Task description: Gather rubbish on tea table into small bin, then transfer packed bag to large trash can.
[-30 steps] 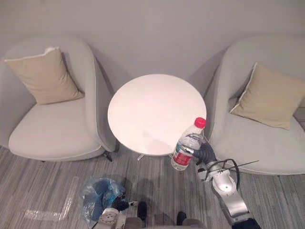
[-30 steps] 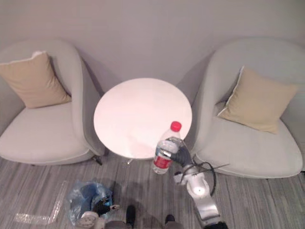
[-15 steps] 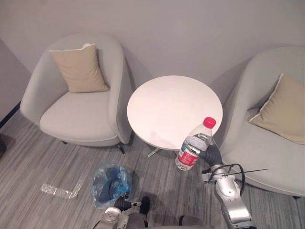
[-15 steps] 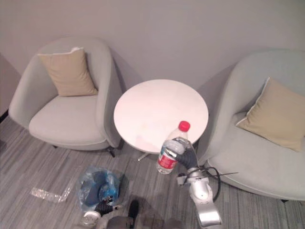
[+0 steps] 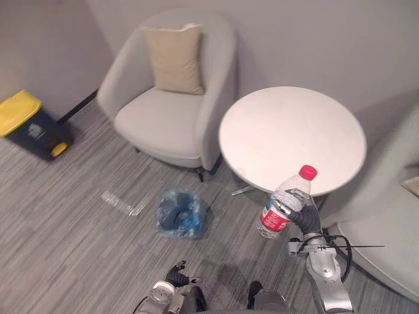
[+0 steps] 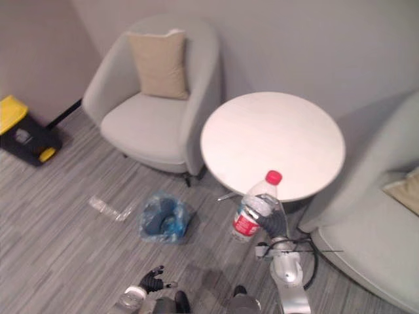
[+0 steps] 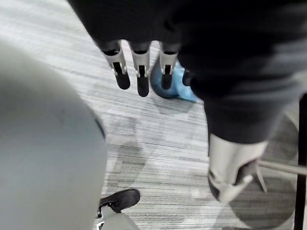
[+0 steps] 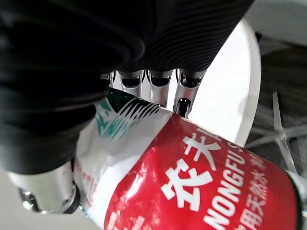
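Note:
A clear plastic water bottle (image 5: 283, 204) with a red cap and red label is held tilted in the air, with my right hand (image 5: 305, 218) shut on its middle. It hangs in front of the round white tea table (image 5: 291, 134), near its front edge. In the right wrist view the fingers (image 8: 184, 88) curl over the bottle's label (image 8: 201, 184). A small bin lined with a blue bag (image 5: 178, 212) stands on the floor left of the table. My left hand (image 5: 175, 276) hangs well above the floor with straight fingers (image 7: 139, 72), the blue bag (image 7: 178, 90) beyond them.
A dark trash can with a yellow lid (image 5: 29, 121) stands by the wall at far left. A grey armchair (image 5: 167, 114) with a beige cushion sits left of the table, another armchair (image 5: 386, 222) to the right. An L-shaped strip of clear tape lies on the carpet.
The camera has swung to the left, so the whole picture shifted right and the yellow-lidded can came into view. The bottle stays in my right hand.

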{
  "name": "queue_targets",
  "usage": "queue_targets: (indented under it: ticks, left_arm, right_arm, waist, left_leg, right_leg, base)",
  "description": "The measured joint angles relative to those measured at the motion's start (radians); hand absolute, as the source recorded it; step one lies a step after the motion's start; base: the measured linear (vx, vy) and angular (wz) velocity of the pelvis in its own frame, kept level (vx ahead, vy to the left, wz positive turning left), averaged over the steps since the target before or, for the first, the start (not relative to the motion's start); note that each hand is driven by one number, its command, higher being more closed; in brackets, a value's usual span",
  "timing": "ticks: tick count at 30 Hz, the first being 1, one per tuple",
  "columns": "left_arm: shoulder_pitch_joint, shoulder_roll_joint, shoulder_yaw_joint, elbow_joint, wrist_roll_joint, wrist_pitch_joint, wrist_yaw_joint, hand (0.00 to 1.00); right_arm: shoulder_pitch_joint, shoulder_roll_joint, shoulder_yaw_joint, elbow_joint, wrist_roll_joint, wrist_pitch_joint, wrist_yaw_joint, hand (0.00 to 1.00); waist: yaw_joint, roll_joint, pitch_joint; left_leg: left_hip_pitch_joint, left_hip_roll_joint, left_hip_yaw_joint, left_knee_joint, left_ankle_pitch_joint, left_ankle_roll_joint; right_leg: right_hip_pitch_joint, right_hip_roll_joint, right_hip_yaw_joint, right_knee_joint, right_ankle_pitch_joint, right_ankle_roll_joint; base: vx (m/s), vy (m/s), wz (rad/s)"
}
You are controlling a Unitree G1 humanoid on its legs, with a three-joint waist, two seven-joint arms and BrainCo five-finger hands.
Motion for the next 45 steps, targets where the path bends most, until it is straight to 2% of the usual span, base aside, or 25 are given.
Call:
queue_targets:
  ticks: [2,4,8,10,12,13,14,16,17,18,19,21,22,23,24,27,30,32,34,36,37,38,39,41,45]
  left_arm:
    - [0.007,0.006,-0.003,0.0,0.001,-0.001,0.012,0.0]
    - [0.022,0.01,-0.003,0.002,0.002,-0.002,0.016,0.0]
    - [0.02,0.014,0.0,0.003,0.001,-0.002,0.02,0.0]
    - [0.019,0.016,0.005,0.002,0.0,-0.002,0.021,0.0]
    - [0.016,0.023,0.014,0.001,-0.01,-0.002,0.024,0.0]
    - [0.015,0.027,0.012,0.002,-0.019,-0.002,0.032,0.0]
    - [0.013,0.028,0.01,0.002,-0.021,-0.001,0.037,0.0]
    - [0.013,0.029,0.011,0.004,-0.027,-0.001,0.044,0.0]
    - [0.012,0.028,0.014,0.002,-0.029,-0.001,0.05,0.0]
    - [0.009,0.028,0.021,0.002,-0.037,0.003,0.056,0.0]
    - [0.0,0.033,0.021,0.007,-0.038,0.007,0.061,0.0]
    - [-0.004,0.038,0.021,0.027,-0.038,0.015,0.06,0.0]
    - [-0.004,0.038,0.022,0.031,-0.038,0.016,0.06,0.0]
    - [-0.005,0.038,0.026,0.03,-0.038,0.016,0.059,0.0]
    - [-0.009,0.01,0.053,0.041,-0.037,0.016,0.06,0.0]
    - [0.004,-0.014,0.07,0.04,-0.036,0.014,0.06,0.0]
    - [-0.001,-0.013,0.072,0.04,-0.032,0.013,0.06,0.0]
    - [-0.015,-0.008,0.072,0.02,-0.012,0.014,0.06,0.0]
    - [-0.013,-0.01,0.071,0.019,-0.003,0.006,0.062,0.0]
    - [-0.015,-0.016,0.061,0.018,0.002,-0.001,0.061,0.0]
    - [-0.017,-0.017,0.059,0.018,0.003,-0.003,0.061,0.0]
    - [-0.02,-0.019,0.059,0.018,0.003,-0.004,0.062,0.0]
    - [-0.02,-0.014,0.055,0.018,0.003,-0.004,0.065,0.0]
    - [-0.024,0.003,0.045,0.007,0.002,-0.005,0.065,0.0]
    - [-0.026,0.02,0.02,-0.001,0.003,-0.005,0.074,0.0]
  right_arm:
    - [-0.001,0.015,0.023,0.012,-0.002,0.0,0.003,1.0]
    - [0.003,0.017,0.035,0.013,-0.004,0.0,0.006,1.0]
    - [-0.009,0.025,0.041,0.081,-0.008,0.001,0.006,1.0]
    - [-0.017,0.027,0.051,0.118,-0.011,0.006,0.006,1.0]
    - [-0.017,0.026,0.065,0.135,-0.019,0.012,0.006,1.0]
    - [-0.017,0.026,0.073,0.137,-0.026,0.013,0.007,1.0]
    - [-0.017,0.026,0.077,0.137,-0.032,0.014,0.008,1.0]
    - [-0.015,0.024,0.081,0.14,-0.047,0.021,0.008,1.0]
    - [-0.018,0.019,0.081,0.143,-0.049,0.022,0.008,1.0]
    - [-0.023,0.02,0.083,0.16,-0.049,0.021,0.008,1.0]
    - [-0.033,0.02,0.094,0.182,-0.049,0.021,0.01,1.0]
    - [-0.046,0.011,0.108,0.216,-0.049,0.021,0.012,1.0]
    - [-0.038,0.006,0.11,0.213,-0.049,0.021,0.012,1.0]
    - [-0.033,0.003,0.11,0.206,-0.048,0.021,0.012,1.0]
    - [-0.034,-0.02,0.11,0.214,-0.048,0.024,0.015,1.0]
    - [-0.035,-0.047,0.109,0.207,-0.048,0.024,0.016,1.0]
    - [-0.027,-0.046,0.104,0.205,-0.047,0.023,0.015,1.0]
    - [-0.022,-0.048,0.105,0.205,-0.048,0.021,0.013,1.0]
    - [-0.023,-0.049,0.109,0.204,-0.049,0.019,0.011,1.0]
    - [-0.029,-0.05,0.104,0.203,-0.049,0.018,0.002,1.0]
    - [-0.033,-0.051,0.104,0.201,-0.05,0.018,0.0,1.0]
    - [-0.035,-0.053,0.104,0.201,-0.05,0.019,-0.002,1.0]
    - [-0.034,-0.05,0.109,0.2,-0.051,0.018,-0.004,1.0]
    - [-0.037,-0.047,0.123,0.2,-0.068,0.017,0.0,1.0]
    - [-0.092,-0.051,0.192,0.222,-0.129,0.016,0.008,1.0]
  waist:
    - [0.006,-0.005,-0.01]
    - [0.009,0.002,-0.034]
    - [0.019,-0.007,-0.033]
    - [0.02,-0.019,-0.029]
    - [0.024,-0.041,-0.016]
    - [0.022,-0.053,-0.011]
    - [0.022,-0.054,-0.01]
    - [0.02,-0.055,-0.009]
    - [0.016,-0.052,-0.007]
    - [0.008,-0.043,-0.002]
    - [0.008,-0.043,-0.002]
    - [0.007,-0.038,0.002]
    - [0.005,-0.051,-0.003]
    - [0.004,-0.075,-0.005]
    - [0.003,-0.033,0.004]
    - [0.014,0.011,-0.01]
    - [0.012,-0.008,0.005]
    - [0.018,-0.027,0.018]
    - [0.025,-0.022,0.021]
    - [0.024,-0.007,0.027]
    - [0.022,0.008,0.036]
    - [0.022,0.017,0.038]
    - [0.021,0.009,0.042]
    - [0.027,-0.011,0.046]
    - [0.034,-0.008,0.054]
  left_leg:
    - [0.027,-0.022,-0.008,-0.009,0.003,0.005]
    - [0.03,-0.04,-0.025,-0.046,0.014,0.022]
    - [0.047,-0.064,-0.051,-0.11,0.046,0.031]
    - [0.041,-0.075,-0.06,-0.108,0.039,0.036]
    - [0.035,-0.088,-0.072,-0.07,0.006,0.038]
    - [0.026,-0.098,-0.087,-0.045,-0.021,0.044]
    - [0.023,-0.099,-0.094,-0.029,-0.036,0.047]
    - [0.028,-0.101,-0.133,-0.015,-0.052,0.047]
    - [0.04,-0.092,-0.156,-0.013,-0.053,0.052]
    - [0.047,-0.073,-0.191,-0.014,-0.052,0.053]
    - [0.053,-0.05,-0.209,-0.017,-0.052,0.051]
    - [0.06,-0.022,-0.257,-0.021,-0.046,0.042]
    - [0.064,-0.036,-0.272,-0.019,-0.048,0.032]
    - [0.076,-0.06,-0.283,-0.015,-0.058,0.014]
    - [0.091,-0.035,-0.301,-0.01,-0.071,-0.002]
    - [0.075,-0.004,-0.295,0.007,-0.084,-0.023]
    - [0.045,0.005,-0.272,0.13,-0.096,-0.043]
    - [-0.025,0.009,-0.221,0.312,-0.099,-0.049]
    - [-0.057,0.036,-0.168,0.381,-0.14,-0.038]
    - [-0.068,0.077,-0.157,0.309,-0.14,-0.034]
    - [-0.067,0.097,-0.159,0.228,-0.088,-0.042]
    - [-0.055,0.089,-0.178,0.207,-0.087,-0.068]
    - [-0.041,0.066,-0.182,0.164,-0.085,-0.067]
    - [-0.04,0.034,-0.177,0.136,-0.068,-0.049]
    - [-0.049,0.002,-0.154,0.102,-0.048,-0.027]
  right_leg:
    - [0.046,-0.01,0.002,-0.038,0.012,0.017]
    - [0.048,-0.016,0.0,-0.058,0.018,0.023]
    - [0.047,-0.026,-0.017,-0.057,0.016,0.031]
    - [0.027,-0.046,-0.026,0.003,-0.037,0.041]
    - [-0.003,-0.087,-0.026,0.114,-0.095,0.056]
    - [-0.007,-0.104,-0.03,0.157,-0.112,0.062]
    - [-0.013,-0.111,-0.015,0.191,-0.114,0.065]
    - [-0.064,-0.106,0.088,0.332,-0.103,0.048]
    - [-0.103,-0.096,0.119,0.411,-0.095,0.021]
    - [-0.143,-0.057,0.169,0.46,-0.127,-0.006]
    - [-0.162,0.002,0.197,0.431,-0.16,-0.013]
    - [-0.196,0.087,0.212,0.32,-0.157,-0.023]
    - [-0.189,0.094,0.217,0.197,-0.085,-0.029]
    - [-0.181,0.078,0.219,0.126,0.014,-0.053]
    - [-0.151,0.089,0.194,0.135,0.009,-0.051]
    - [-0.112,0.118,0.172,0.073,0.009,-0.051]
    - [-0.051,0.12,0.153,0.032,0.008,-0.053]
    - [0.001,0.11,0.15,-0.009,0.008,-0.054]
    - [0.035,0.103,0.151,-0.03,0.008,-0.059]
    - [0.039,0.101,0.154,-0.03,0.006,-0.058]
    - [0.043,0.101,0.155,-0.029,0.0,-0.046]
    - [0.045,0.099,0.163,-0.029,-0.005,-0.035]
    - [0.042,0.088,0.168,-0.035,-0.003,-0.016]
    - [0.026,0.059,0.168,-0.04,0.005,0.0]
    - [-0.008,0.029,0.19,-0.04,0.018,0.019]
  base:
    - [-0.01,0.128,0.2]
    - [-0.01,0.093,0.2]
    - [-0.01,0.05,0.18]
    - [-0.01,0.033,0.21]
    - [0.05,0.024,0.24]
    - [0.09,0.012,0.25]
    - [0.13,0.046,0.29]
    - [0.19,0.082,0.44]
    - [0.25,0.031,0.68]
    - [0.25,-0.064,0.71]
    - [0.24,-0.101,0.72]
    - [0.22,-0.143,0.75]
    - [0.27,-0.16,0.87]
    - [0.2,-0.11,0.75]
    - [0.26,-0.103,0.49]
    - [0.25,-0.074,0.19]
    - [0.15,-0.028,0.39]
    - [0.08,0.02,0.23]
    - [0.06,0.062,-0.05]
    - [0.04,0.146,-0.09]
    - [0.02,0.185,-0.07]
    - [0.01,0.212,0.07]
    - [0.01,0.191,0.16]
    - [0.0,0.176,0.13]
    - [-0.03,0.096,-0.1]
